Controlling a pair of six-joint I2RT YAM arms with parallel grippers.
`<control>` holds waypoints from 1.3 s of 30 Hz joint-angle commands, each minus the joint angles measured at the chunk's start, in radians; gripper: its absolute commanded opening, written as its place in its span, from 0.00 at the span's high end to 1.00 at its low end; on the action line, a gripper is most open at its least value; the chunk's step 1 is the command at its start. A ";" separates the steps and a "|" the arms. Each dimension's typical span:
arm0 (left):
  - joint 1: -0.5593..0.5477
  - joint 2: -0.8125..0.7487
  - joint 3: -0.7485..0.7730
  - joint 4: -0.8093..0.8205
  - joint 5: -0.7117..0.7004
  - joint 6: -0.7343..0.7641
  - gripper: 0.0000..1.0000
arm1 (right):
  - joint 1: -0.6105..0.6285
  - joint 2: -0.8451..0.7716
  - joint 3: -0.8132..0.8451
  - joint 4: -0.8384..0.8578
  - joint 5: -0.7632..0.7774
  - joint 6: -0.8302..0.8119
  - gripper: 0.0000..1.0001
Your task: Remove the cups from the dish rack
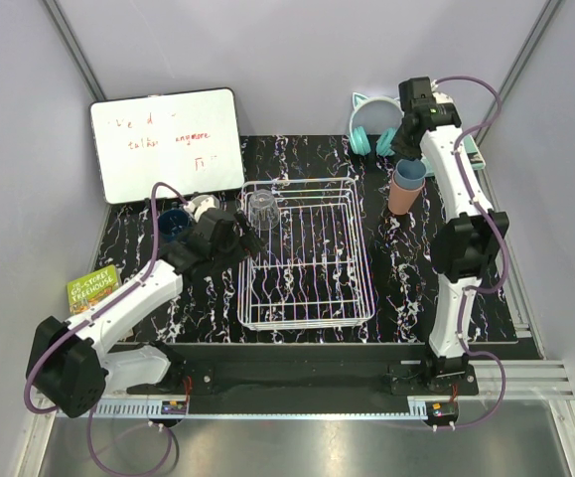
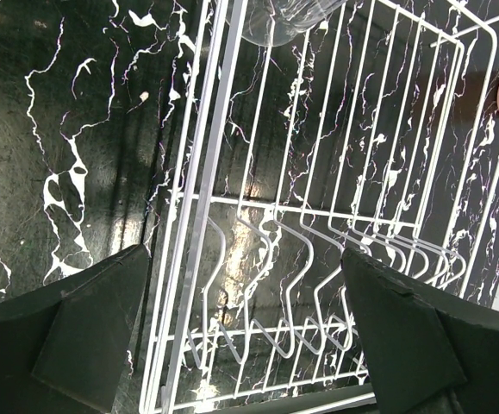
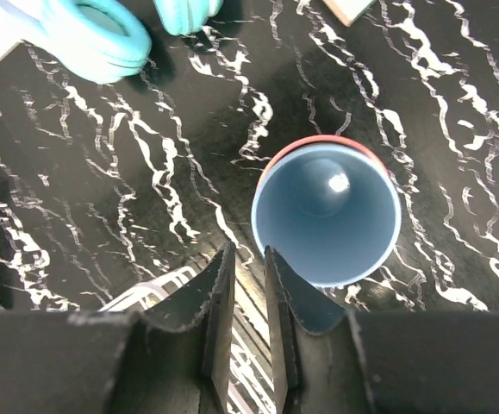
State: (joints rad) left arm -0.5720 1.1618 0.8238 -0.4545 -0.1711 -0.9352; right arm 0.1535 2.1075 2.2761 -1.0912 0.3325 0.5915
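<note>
**Desk:** Where are the cups sitting?

**Me:** I'm seeing a blue cup point(image 3: 327, 216) nested inside a pink cup point(image 1: 402, 202). They're on the table point(image 1: 406, 298) to the right of the dish rack point(image 1: 307, 323), near the teal headphones point(image 1: 371, 139). A clear glass point(image 1: 260, 204) is sitting in the rack's far left corner. A dark mug point(image 1: 175, 224) is standing on the table left of the rack.

**Desk:** What's the right gripper doing?

**Me:** The right gripper point(image 3: 247, 293) is hanging above the stack, by the left edge of the blue cup's rim. Its fingers are parted only a crack. I'm seeing nothing between them, just the rack's wires and tabletop through the gap.

**Desk:** And the left one?

**Me:** The left gripper point(image 2: 245, 254) is spread as wide as it goes and gripping nothing. It's hovering over the rack's left wall, with the wires running between its fingers point(image 2: 85, 336). The glass is showing just beyond them.
</note>
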 commanded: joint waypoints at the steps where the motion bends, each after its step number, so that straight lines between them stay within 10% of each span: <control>1: -0.003 -0.002 0.014 0.037 0.004 0.025 0.01 | -0.003 -0.137 -0.070 0.121 -0.085 0.007 0.71; 14: -0.003 0.140 0.299 0.031 -0.152 0.335 0.01 | 0.141 -0.769 -0.838 0.591 -0.329 -0.007 0.25; 39: 0.070 0.757 0.742 -0.004 -0.191 0.389 0.01 | 0.267 -1.153 -1.322 0.757 -0.487 0.074 0.24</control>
State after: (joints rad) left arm -0.5190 1.8938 1.5146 -0.4740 -0.3382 -0.5316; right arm 0.4126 0.9493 0.9833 -0.3862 -0.1112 0.6491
